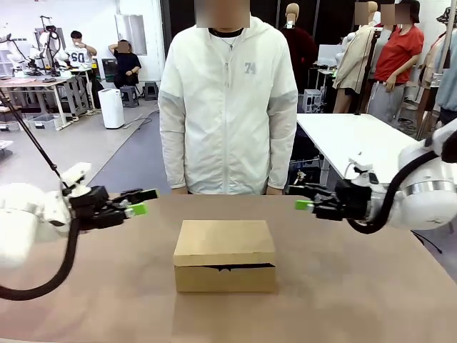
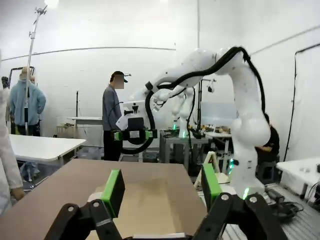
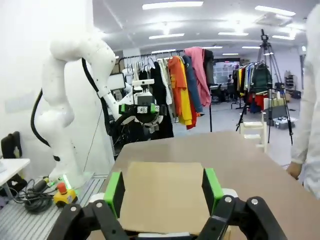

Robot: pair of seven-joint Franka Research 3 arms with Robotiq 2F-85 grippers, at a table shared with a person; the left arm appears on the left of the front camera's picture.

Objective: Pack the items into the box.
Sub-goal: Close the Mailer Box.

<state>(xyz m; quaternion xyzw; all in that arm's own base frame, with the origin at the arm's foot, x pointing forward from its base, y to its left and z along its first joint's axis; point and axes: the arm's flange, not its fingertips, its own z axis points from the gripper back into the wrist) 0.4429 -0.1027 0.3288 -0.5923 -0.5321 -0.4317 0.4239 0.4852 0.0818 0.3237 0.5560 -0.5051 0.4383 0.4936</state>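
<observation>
One box (image 1: 225, 256) on the brown table (image 1: 357, 286), centre, between the two arms and just in front of the person (image 1: 227, 100) standing at the far edge. Small, shallow, plain brown cardboard, flap lid down flat; a thin dark jagged gap runs along the top of the near wall, so my read is the lid is resting, not tucked or taped. No pouch, stapler or knife visible on the table; whether they're inside I can't tell.

Handling, as a guess: light, stiff enough on the walls, but thin board will dent under a hard pinch and the bare card may slide on the tabletop. Best hold is across the short side walls low down, or a fingertip under the front lip of the flap to lift it. Avoid pressing on the lid's middle, which likely flexes.

Left gripper (image 1: 141, 202) hovers left of the box, fingers spread, grasping nothing. Right gripper (image 1: 305, 201) mirrors it on the right, also spread and empty. Both sit above table level, clear of the box.
</observation>
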